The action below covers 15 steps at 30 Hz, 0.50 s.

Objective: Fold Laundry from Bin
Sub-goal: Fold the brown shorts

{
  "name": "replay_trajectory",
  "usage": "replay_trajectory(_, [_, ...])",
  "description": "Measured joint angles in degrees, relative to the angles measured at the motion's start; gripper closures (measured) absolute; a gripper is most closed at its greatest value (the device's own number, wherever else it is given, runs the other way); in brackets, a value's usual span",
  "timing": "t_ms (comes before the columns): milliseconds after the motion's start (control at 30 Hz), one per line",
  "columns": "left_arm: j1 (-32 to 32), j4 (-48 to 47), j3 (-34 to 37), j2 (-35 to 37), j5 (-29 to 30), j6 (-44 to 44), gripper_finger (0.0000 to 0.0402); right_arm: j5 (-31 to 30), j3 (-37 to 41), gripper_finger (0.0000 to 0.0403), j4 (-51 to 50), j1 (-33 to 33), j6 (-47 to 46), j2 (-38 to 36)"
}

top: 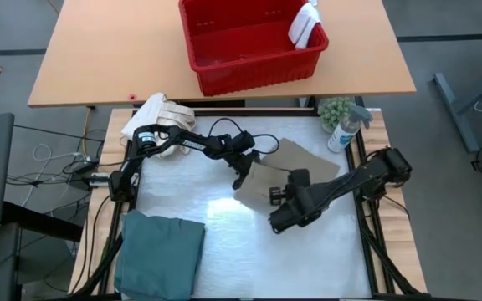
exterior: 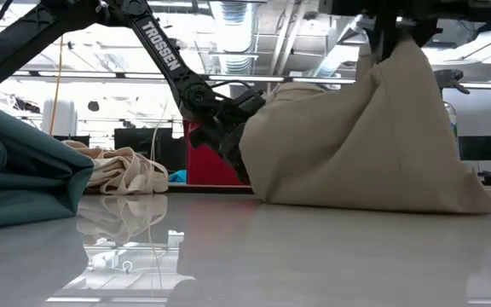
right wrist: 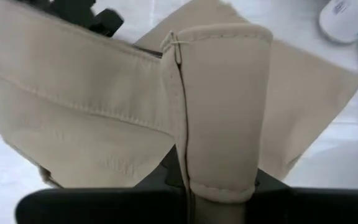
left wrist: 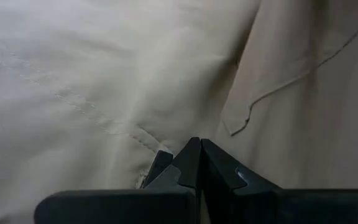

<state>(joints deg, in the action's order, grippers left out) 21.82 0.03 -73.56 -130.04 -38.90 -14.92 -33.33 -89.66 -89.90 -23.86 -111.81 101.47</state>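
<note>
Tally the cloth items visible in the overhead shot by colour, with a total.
Tan: 1, the khaki trousers
Teal-green: 1, the folded garment
Cream: 1, the bundled canvas cloth
White: 1, the cloth in the red bin
Total: 4

We can read one word only: "TROSSEN", in white capital letters running along the dark metal link of the robot arm [exterior: 162,47] that slants down across the low view. On the white plastic spray bottle [top: 344,132] at the tabletop's far right corner we find no legible label, and we make out no other text.
</note>
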Motion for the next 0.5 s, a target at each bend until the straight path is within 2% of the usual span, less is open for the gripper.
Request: replay_trajectory(500, [-0.68,0.03,0.0,0.0,-0.92,0.47,0.0401,-0.91,5.79,0.0336,-0.09,10.83,15.67,-2.54])
